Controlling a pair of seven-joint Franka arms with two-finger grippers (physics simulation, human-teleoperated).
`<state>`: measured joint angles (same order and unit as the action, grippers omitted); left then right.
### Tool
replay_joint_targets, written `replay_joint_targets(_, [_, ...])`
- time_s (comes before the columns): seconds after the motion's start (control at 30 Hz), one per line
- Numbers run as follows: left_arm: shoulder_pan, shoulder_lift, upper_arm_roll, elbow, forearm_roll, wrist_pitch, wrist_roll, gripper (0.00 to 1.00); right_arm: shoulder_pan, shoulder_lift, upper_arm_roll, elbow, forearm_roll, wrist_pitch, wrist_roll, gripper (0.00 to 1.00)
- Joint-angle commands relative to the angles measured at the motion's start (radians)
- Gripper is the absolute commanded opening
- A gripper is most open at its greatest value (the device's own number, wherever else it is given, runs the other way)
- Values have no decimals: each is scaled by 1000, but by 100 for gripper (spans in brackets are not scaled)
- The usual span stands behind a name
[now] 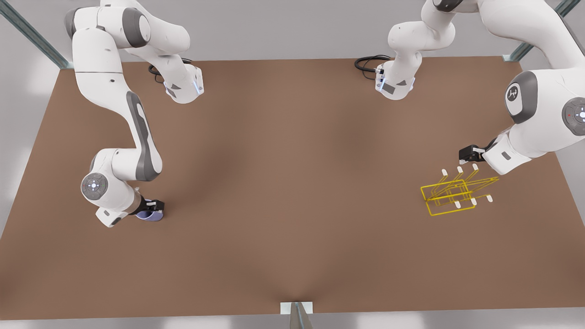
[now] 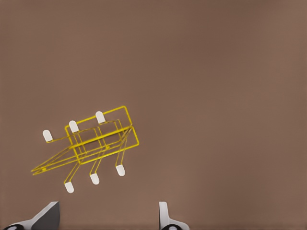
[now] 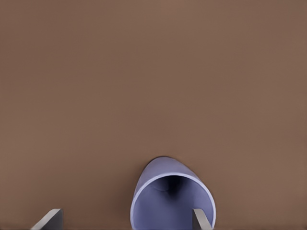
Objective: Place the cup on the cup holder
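Across the brown desk [image 1: 292,192], the cup [image 1: 151,214] is only partly straddled, not yet clamped, by the right end effector [image 1: 153,209] with fingers wide, so closing and carriage to the cup holder [image 1: 452,194], near the open waiting left end effector [image 1: 462,157], is judged next

Front view high overhead, far. Wrist views look down close: left on cup holder [image 2: 86,146], right on cup [image 3: 171,199].

We see a simulated robot test cell: bare brown table [image 1: 292,192], metal frame struts [image 1: 32,34], plain grey surroundings.
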<state>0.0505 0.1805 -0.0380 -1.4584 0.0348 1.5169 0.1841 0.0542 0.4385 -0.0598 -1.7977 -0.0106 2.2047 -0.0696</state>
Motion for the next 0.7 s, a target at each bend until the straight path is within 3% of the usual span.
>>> replay_joint_targets(0.0, [0,-1,0,0,1,-15,5,100,3,0,0,0,3,-2,-50,100])
replay_joint_targets(0.67, [2,5,1,0,14,-34,3,100,35,63,-22,-12,3,-26,-105,100])
